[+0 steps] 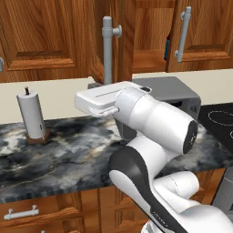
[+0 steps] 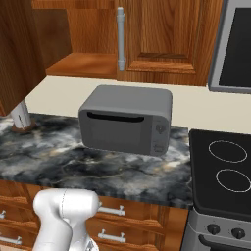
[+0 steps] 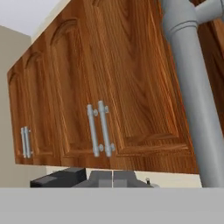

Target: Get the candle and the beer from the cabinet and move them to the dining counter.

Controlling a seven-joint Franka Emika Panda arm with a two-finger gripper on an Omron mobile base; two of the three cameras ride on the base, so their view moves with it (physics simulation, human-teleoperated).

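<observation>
a dark marbled counter [image 1: 68,154] is seen running across the left base view, with a cream wall behind it and wooden drawers [image 1: 36,211] with short grey handles below its front edge. a paper towel roll [image 1: 31,113] on a small wooden stand is set upright near the back of the counter, well to the left of the arm. a grey toaster oven [image 2: 126,119] is placed on the counter against the wall, and in the right base view a black stovetop [image 2: 220,171] with ring marks is seen just beside the counter's right end.

above the counter the reddish-brown cabinet [image 1: 41,36] is hung along the wall. one of its doors [image 1: 107,41] is swung open toward the robot, its long grey bar handle [image 1: 107,50] standing upright just above the white hand. behind the open door a bare wooden shelf [image 2: 86,63] is shown inside the cabinet. in the left base view a small blue-and-dark sliver [image 1: 167,48] is glimpsed at the edge of the next door; what it is cannot be told. the candle and the beer cannot be made out with certainty in any view.

the gripper [image 1: 98,102] is held close under the open door's handle, which fills the right side of the hand view as a thick grey bar [image 3: 192,96]. the fingertips are hidden, but the jaws are clenched together, and nothing can be seen held between them.
</observation>
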